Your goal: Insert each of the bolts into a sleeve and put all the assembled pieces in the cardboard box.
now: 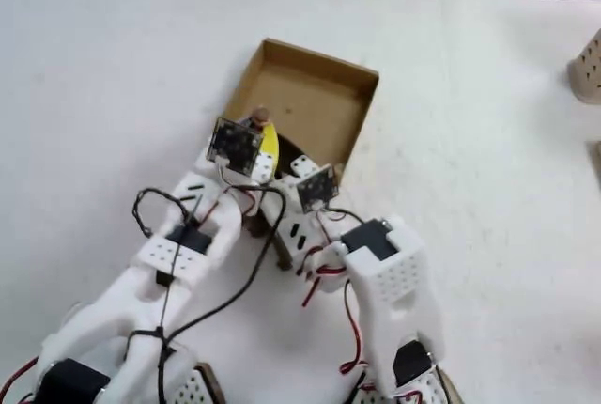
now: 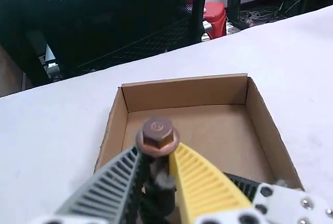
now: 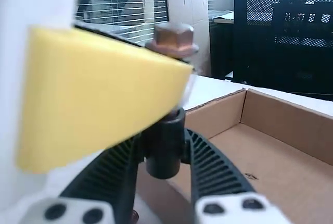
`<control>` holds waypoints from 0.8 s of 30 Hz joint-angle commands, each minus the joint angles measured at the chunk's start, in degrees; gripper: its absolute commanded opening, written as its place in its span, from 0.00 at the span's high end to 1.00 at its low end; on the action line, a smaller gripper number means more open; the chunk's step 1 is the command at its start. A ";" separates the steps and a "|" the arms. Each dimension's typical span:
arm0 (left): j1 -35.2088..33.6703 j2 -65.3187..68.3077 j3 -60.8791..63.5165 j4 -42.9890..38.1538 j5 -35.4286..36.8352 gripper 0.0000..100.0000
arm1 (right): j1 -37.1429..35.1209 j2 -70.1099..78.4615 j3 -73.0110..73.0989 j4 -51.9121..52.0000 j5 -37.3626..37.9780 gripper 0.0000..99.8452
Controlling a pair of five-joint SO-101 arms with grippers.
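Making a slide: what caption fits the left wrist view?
Left claw pinches a copper-headed bolt between grey and yellow fingers at the edge of the open cardboard box.

A copper-headed bolt [image 2: 157, 136] is held upright in the left pincer [image 2: 156, 155], above a dark sleeve [image 3: 164, 153] clamped in the right pincer [image 3: 165, 148]; the open cardboard box [image 2: 184, 91] lies just beyond.

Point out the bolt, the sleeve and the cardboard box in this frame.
bolt [image 2: 157, 134], left wrist view, top of its copper-coloured hex head.
sleeve [image 3: 164, 151], right wrist view, side of the dark tube.
cardboard box [image 2: 184, 92], left wrist view, inner face of its far wall.
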 commanded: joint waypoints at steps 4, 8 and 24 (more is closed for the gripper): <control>-1.01 -2.33 -1.23 -0.53 -0.44 0.97 | 1.89 -4.53 -0.53 -0.40 -0.18 0.98; -2.07 -2.33 -1.23 -0.53 -0.44 0.90 | 1.89 -4.53 -0.53 -0.40 -0.18 0.98; -4.88 -4.70 1.58 -5.89 -0.09 0.73 | 1.98 -4.53 -0.53 -0.40 -0.18 0.98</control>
